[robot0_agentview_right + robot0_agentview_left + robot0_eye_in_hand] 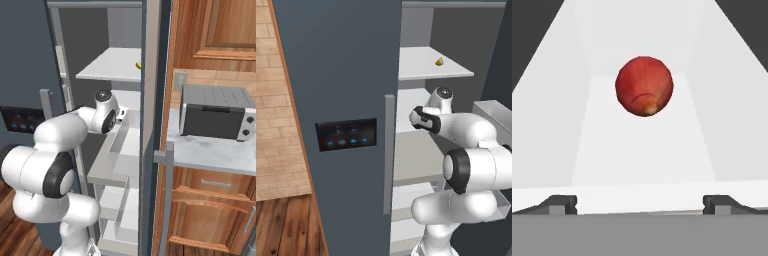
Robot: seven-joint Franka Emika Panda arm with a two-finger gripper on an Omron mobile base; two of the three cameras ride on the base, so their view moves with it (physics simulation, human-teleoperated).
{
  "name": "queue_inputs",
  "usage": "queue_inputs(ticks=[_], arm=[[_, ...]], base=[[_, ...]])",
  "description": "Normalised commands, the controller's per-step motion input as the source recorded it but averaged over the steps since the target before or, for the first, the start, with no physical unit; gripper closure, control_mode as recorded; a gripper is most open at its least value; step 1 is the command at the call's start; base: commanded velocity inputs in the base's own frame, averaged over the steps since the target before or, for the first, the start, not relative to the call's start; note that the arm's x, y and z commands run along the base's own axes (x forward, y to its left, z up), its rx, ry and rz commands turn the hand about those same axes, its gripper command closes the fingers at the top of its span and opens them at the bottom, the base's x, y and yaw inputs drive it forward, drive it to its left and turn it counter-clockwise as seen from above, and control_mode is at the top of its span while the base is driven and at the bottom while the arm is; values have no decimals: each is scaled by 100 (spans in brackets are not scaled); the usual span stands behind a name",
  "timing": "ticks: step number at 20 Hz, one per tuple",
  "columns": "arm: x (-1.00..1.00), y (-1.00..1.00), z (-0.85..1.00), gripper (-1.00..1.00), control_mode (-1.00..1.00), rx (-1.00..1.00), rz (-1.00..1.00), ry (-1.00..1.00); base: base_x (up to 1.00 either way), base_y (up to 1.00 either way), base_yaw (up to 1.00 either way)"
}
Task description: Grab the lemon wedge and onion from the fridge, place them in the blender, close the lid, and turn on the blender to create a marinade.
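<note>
Hand view looks along the gripper [640, 204] into a pale compartment of the fridge [341, 75], where the onion [644, 86] sits on the floor near the back wall, roughly midway between the side walls. The 2 fingertips [559, 204] stand wide apart at the lower corners, with nothing between them and the onion well ahead. In the left base view the arm reaches past the open door, and the lemon wedge [439, 61] lies about midway front to back on the upper shelf [421, 67]. The reach seems to be for the onion first. The risk, as I judge it, is that a round onion rolls off toward a side wall if 1 fingertip touches before the other, or that the fingers catch the compartment's rim. No brand or readable writing shows; the door's black panel [346, 134] carries only blue lights, and the toaster oven [217, 112] bears no legible label.
</note>
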Motion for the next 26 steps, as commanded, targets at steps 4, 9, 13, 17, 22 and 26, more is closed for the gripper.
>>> queue_inputs(ticks=[4, 9, 13, 17, 22, 26], arm=[[33, -2, -3, -100, -100, 0, 0, 0], [33, -5, -9, -100, -100, 1, 0, 0], [32, -6, -14, -100, -100, 1, 0, 0], [31, -5, -17, -100, -100, 1, 0, 0], [30, -3, -16, -100, -100, 0, 0, 0], [31, 0, -23, -100, -100, 0, 0, 0]], base=[[0, 0, 0], [0, 0, 0], [0, 0, 0], [0, 0, 0], [0, 0, 0], [0, 0, 0]])
